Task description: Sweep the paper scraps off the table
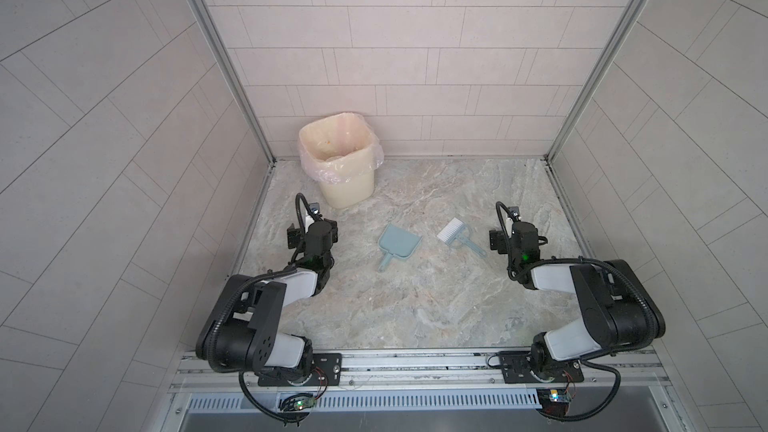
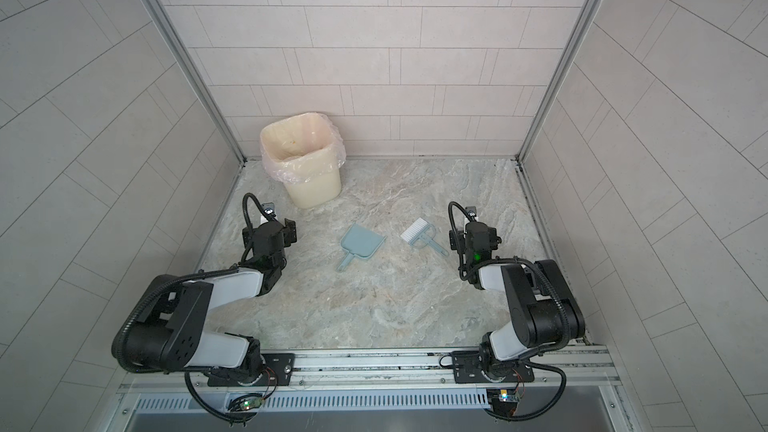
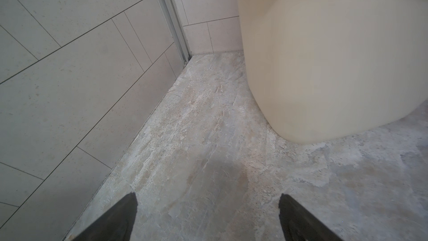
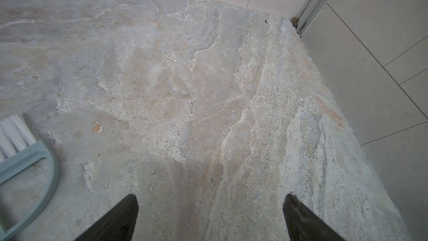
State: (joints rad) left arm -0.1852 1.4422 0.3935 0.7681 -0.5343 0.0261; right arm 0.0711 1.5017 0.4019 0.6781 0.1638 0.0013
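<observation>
No scraps show anywhere on the counter (image 1: 415,309): none in both top views, none in either wrist view. Dustpan (image 1: 400,243) and brush (image 1: 453,234) lie flat mid-counter, near each other, not touching, neither held. Bin (image 1: 349,191) stands in the far left corner, and we cannot make out what is inside it, so we cannot say whether the scraps are there.

Left hand (image 3: 207,197) hangs over bare counter near the bin, spread apart and empty. Right hand (image 4: 211,196) is near the brush, spread apart too, empty.

Our read: the sweeping is either done or the scraps are not laid out yet — the frames do not settle which. If a scrap turns up, the next move calls for the right hand on the brush and the left on the dustpan — both lie thin and flat, so we expect a low, square pinch.
</observation>
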